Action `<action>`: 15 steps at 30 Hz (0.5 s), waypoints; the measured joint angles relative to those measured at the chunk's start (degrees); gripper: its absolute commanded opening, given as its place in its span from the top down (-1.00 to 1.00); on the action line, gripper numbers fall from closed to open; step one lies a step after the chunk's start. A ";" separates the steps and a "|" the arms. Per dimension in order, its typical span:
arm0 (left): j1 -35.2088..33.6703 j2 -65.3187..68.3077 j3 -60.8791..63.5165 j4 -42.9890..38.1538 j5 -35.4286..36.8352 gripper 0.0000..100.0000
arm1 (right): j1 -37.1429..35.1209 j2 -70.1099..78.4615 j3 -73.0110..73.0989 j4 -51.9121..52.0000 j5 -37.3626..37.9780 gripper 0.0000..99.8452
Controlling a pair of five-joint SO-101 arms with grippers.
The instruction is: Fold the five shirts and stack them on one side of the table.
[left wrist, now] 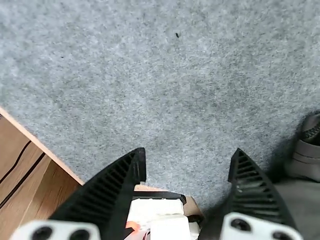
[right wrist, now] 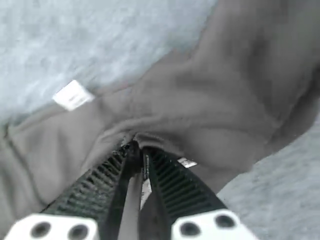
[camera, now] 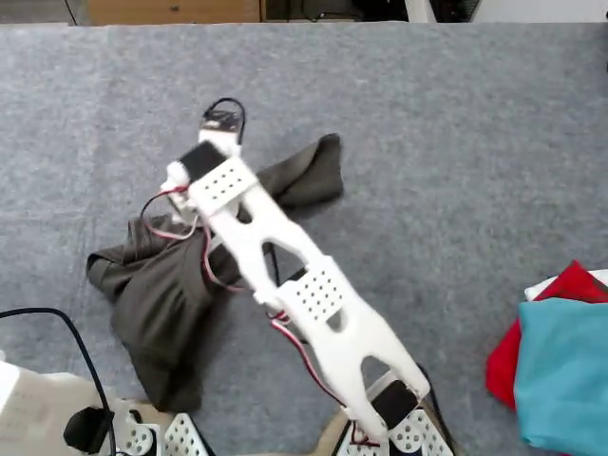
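Observation:
A dark grey shirt (camera: 161,294) lies crumpled on the grey mat at the centre left, with one part (camera: 309,176) stretched toward the back right. My right arm crosses the table from the front edge, and its gripper (camera: 190,195) is down on the shirt's middle. In the right wrist view that gripper (right wrist: 136,148) is shut on a bunched fold of the shirt (right wrist: 215,100), near a small white label (right wrist: 73,95). My left gripper (left wrist: 189,152) stands open over bare mat, with a bit of the shirt (left wrist: 305,165) off to one side.
At the right edge a teal shirt (camera: 570,370) lies on a red one (camera: 532,351), with something white (camera: 551,283) beneath. A black cable (camera: 57,318) loops at the front left. The mat's edge and a wooden surface (left wrist: 25,170) lie close to my left gripper.

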 measured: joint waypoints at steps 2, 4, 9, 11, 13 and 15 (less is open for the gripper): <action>0.18 0.00 0.00 0.00 0.00 0.45 | 1.67 -0.26 0.00 0.00 0.26 0.99; 1.14 0.00 0.09 0.00 0.00 0.45 | 3.34 -1.93 0.00 0.00 1.05 0.99; 7.47 0.00 0.09 0.00 0.09 0.45 | 8.88 -9.49 0.00 0.00 5.19 0.99; 11.78 0.00 0.09 0.00 1.41 0.45 | 11.60 -12.66 0.26 0.00 7.21 0.99; 16.53 0.00 0.09 0.00 4.04 0.45 | 14.24 -16.18 2.20 0.00 9.76 0.99; 22.15 0.00 0.09 0.00 6.15 0.45 | 16.97 -20.22 6.42 0.09 12.48 0.99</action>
